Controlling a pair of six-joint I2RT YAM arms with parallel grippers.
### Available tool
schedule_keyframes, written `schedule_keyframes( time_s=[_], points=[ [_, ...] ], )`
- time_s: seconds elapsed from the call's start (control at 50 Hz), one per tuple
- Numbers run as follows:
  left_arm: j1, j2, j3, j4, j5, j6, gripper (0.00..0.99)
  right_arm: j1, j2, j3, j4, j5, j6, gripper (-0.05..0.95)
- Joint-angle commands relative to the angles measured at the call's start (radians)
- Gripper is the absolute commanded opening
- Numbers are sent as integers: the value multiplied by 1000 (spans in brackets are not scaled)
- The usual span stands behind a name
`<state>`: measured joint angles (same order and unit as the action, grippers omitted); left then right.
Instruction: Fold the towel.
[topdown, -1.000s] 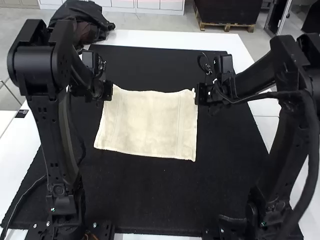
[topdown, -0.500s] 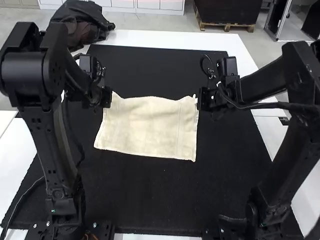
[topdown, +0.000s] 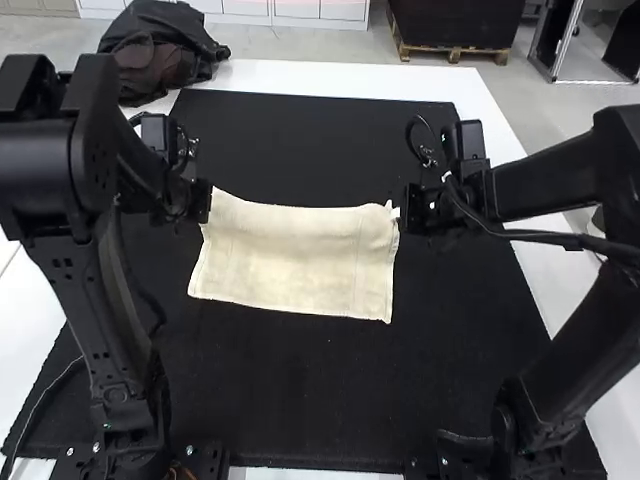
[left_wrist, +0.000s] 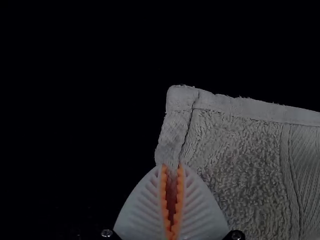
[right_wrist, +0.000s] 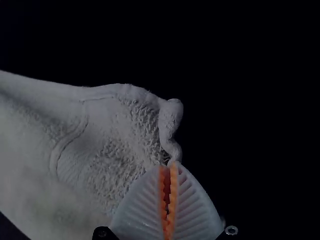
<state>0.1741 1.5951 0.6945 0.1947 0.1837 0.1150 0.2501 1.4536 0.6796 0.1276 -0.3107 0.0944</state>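
One cream towel (topdown: 295, 265), on black mat (topdown: 300, 400), side hems (left_wrist: 173, 134) pinched near far corners (left_wrist: 180, 95) by my left gripper (left_wrist: 172, 167) and right gripper (right_wrist: 169, 165); risk I note: right hem slipping, from shallow bite.

Left arm (topdown: 100, 320) and right arm (topdown: 565, 345) stand bent, fingers (left_wrist: 142, 210) pinched together.

Looped, rough cloth towel (topdown: 293, 262); matt black mat (topdown: 300, 400).

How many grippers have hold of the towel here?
2: the left gripper pinches the towel by the edge near its far left corner, the right gripper near its far right corner.
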Motion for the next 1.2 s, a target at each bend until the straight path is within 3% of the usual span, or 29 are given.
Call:
schedule_keyframes(
  time_s=[0.0, 0.7, 1.18],
  points=[
    [22, -37, -13, -12, -3, 35, 28, -9, -45, -12, -8, -4, 8, -23],
    [18, -190, -167, -77, 10, 40, 28, -8, -214, -106, -167, -45, 5, -23],
    [18, -199, -279, -9, -1, 48, 28, -8, -234, -203, -167, -65, 1, -23]
  ],
)
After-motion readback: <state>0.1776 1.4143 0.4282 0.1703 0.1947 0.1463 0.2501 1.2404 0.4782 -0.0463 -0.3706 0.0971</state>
